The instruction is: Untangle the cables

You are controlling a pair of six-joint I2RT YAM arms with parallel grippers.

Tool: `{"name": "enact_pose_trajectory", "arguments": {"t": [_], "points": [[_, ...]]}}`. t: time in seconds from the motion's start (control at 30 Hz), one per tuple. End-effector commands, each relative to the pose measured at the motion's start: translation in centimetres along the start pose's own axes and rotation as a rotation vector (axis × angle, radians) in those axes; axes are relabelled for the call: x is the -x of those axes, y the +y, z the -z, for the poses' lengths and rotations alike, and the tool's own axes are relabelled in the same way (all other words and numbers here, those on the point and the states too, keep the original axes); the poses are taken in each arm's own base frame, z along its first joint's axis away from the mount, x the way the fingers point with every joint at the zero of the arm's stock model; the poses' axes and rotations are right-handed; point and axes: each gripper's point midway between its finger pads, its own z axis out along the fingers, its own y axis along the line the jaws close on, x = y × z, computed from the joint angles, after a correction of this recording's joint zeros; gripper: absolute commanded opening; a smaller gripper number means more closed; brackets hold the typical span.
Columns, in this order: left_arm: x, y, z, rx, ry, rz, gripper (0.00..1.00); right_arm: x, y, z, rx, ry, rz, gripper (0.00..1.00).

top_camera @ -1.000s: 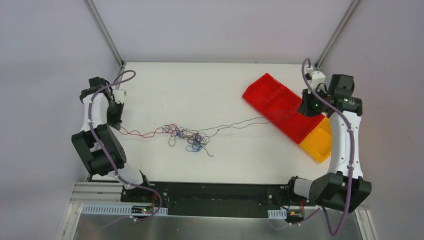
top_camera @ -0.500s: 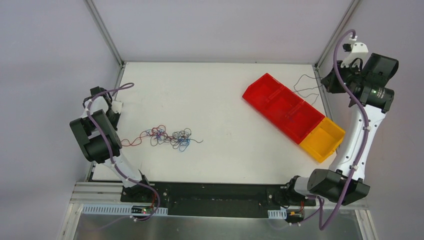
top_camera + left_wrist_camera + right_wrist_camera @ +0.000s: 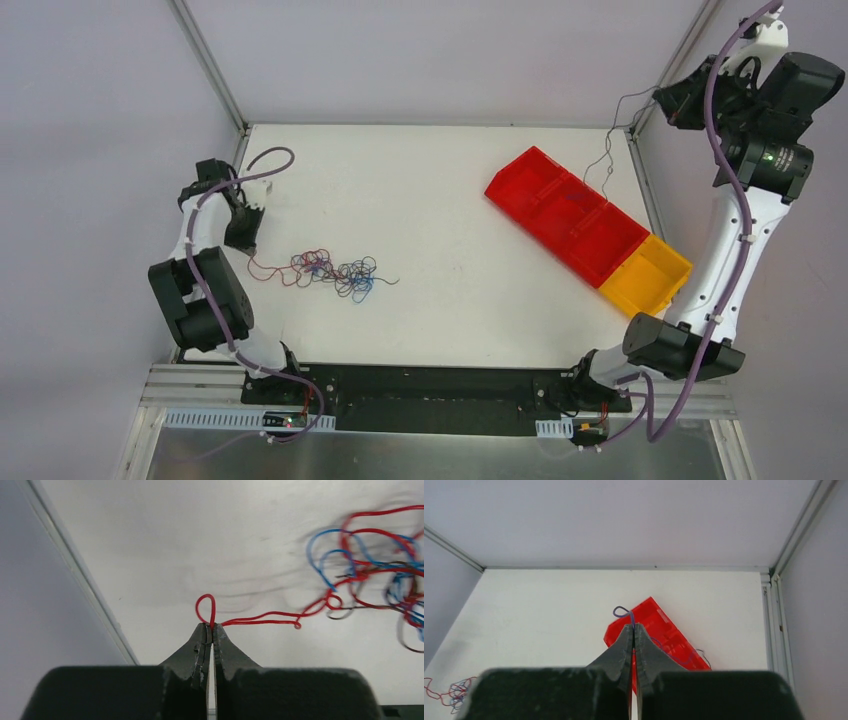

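A tangle of thin red, blue and dark wires [image 3: 335,272] lies on the white table at the left; it also shows in the left wrist view [image 3: 380,575]. My left gripper [image 3: 243,240] is shut on the end of a red wire [image 3: 206,611] that runs right into the tangle. My right gripper [image 3: 668,100] is raised high at the far right corner, shut on a dark wire [image 3: 612,140] pulled free of the tangle; it hangs down over the red tray. In the right wrist view the gripper [image 3: 632,626] pinches that wire [image 3: 622,612].
A red tray [image 3: 565,215] with several compartments lies diagonally at the right, with a yellow bin [image 3: 645,280] at its near end. Metal frame posts stand at the back corners. The table's left edge [image 3: 80,575] runs close to my left gripper.
My right gripper rose and moved back right, pulling the dark wire clear of the tangle. The tangle slid left a little. My left gripper shifted a little with the red wire.
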Motion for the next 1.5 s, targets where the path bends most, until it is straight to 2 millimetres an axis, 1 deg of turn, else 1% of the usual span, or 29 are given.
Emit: {"name": "enact_pose_trajectory", "arguments": {"t": [0.0,0.1,0.2,0.33,0.4,0.47,0.6,0.67,0.7,0.83,1.0,1.13,1.27,1.33,1.4,1.47], "points": [[4.1,-6.5,4.6,-0.182,-0.192,-0.023,0.0,4.3,3.2,-1.3,0.108,-0.129,-0.025,0.0],[6.2,-8.9,6.3,-0.241,-0.249,-0.011,0.0,5.3,4.6,-2.8,0.144,-0.157,-0.02,0.0],[7.6,-10.5,7.2,-0.277,-0.271,-0.002,0.0,5.8,5.6,-4.7,0.169,-0.169,-0.024,0.0],[8.6,-11.7,7.5,-0.301,-0.273,0.01,0.0,6.6,6.3,-6.2,0.185,-0.194,-0.026,0.0],[8.9,-12.0,7.4,-0.307,-0.268,0.021,0.0,6.5,6.4,-6.9,0.189,-0.187,-0.028,0.0],[9.0,-12.2,7.4,-0.314,-0.267,0.027,0.0,5.8,6.2,-7.7,0.19,-0.172,-0.034,0.0],[9.1,-12.4,7.3,-0.316,-0.262,0.031,0.0,3.7,5.8,-9.5,0.19,-0.135,-0.026,0.0],[9.1,-12.5,7.1,-0.319,-0.255,0.034,0.0,2.1,5.5,-10.6,0.191,-0.099,-0.028,0.0],[9.0,-12.5,7.0,-0.318,-0.25,0.037,0.0,0.9,5.4,-11.3,0.194,-0.073,-0.033,0.0],[9.1,-12.6,6.8,-0.318,-0.244,0.041,0.0,-2.1,5.3,-13.0,0.202,-0.011,-0.031,0.0],[9.0,-12.5,6.5,-0.312,-0.232,0.047,0.0,-5.2,5.6,-14.4,0.223,0.052,-0.035,0.0],[8.7,-12.6,6.1,-0.315,-0.218,0.051,0.0,-7.6,6.2,-15.3,0.25,0.109,-0.049,0.0],[8.7,-12.6,5.9,-0.314,-0.209,0.052,0.0,-9.4,7.7,-15.4,0.289,0.153,-0.06,0.0],[8.8,-12.6,5.8,-0.313,-0.207,0.052,0.0,-10.3,7.9,-15.5,0.285,0.175,-0.073,0.0],[9.0,-12.5,5.8,-0.312,-0.21,0.051,0.0,-11.8,7.1,-15.8,0.251,0.209,-0.082,0.0],[9.1,-12.5,5.9,-0.312,-0.213,0.052,0.0,-13.7,5.6,-16.5,0.199,0.253,-0.065,0.0]]}}
